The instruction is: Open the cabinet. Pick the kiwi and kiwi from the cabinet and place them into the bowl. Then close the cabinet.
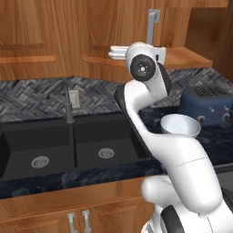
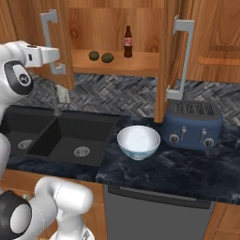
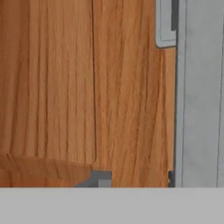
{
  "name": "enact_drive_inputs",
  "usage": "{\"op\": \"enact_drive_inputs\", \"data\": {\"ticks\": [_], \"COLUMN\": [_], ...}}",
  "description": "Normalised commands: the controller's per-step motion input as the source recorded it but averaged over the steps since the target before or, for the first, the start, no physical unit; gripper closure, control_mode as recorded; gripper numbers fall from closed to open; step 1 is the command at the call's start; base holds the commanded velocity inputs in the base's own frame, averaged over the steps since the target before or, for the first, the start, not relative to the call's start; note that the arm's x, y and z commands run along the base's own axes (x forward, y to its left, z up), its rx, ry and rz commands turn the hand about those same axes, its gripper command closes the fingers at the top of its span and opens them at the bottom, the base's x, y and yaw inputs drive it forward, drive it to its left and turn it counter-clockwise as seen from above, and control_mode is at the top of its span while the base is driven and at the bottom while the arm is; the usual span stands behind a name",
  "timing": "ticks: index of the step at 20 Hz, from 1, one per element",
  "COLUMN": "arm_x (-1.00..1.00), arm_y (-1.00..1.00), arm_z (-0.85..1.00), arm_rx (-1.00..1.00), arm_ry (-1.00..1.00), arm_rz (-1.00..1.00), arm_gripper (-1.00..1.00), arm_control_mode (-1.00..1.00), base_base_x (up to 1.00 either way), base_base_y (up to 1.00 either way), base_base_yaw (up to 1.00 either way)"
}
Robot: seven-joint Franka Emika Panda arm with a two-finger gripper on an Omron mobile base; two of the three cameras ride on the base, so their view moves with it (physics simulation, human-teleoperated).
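Observation:
The cabinet [image 2: 117, 28] stands with both doors swung out. Two kiwis [image 2: 94, 55] [image 2: 107, 57] lie side by side on its shelf. My gripper [image 2: 58, 56] is pressed up to the outer face of the left door [image 2: 66, 42], just beside its silver bar handle [image 2: 48, 21]. In the hand view the gripper [image 3: 134, 178] has bare wood between its tips, and the handle [image 3: 199, 96] runs to the right of them. The jaws stand apart and hold nothing. The pale bowl [image 2: 138, 140] [image 1: 180, 125] sits on the dark counter below the cabinet.
A cola bottle [image 2: 127, 42] stands on the shelf to the right of the kiwis. A blue toaster [image 2: 194, 123] [image 1: 205, 104] is right of the bowl, under the open right door [image 2: 161, 61]. The black double sink [image 1: 68, 145] and its faucet [image 1: 68, 105] lie to the left.

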Motion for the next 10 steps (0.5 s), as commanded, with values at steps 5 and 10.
{"op": "enact_drive_inputs", "data": {"ticks": [5,10], "arm_x": [-0.26,-0.23], "arm_y": [1.0,1.0], "arm_z": [0.0,0.0], "arm_rx": [0.0,0.0], "arm_ry": [0.0,0.0], "arm_rz": [-0.08,-0.08], "arm_gripper": [1.0,1.0], "arm_control_mode": [-1.0,-1.0], "base_base_x": [0.0,0.0], "base_base_y": [0.0,0.0], "base_base_yaw": [0.0,0.0]}}
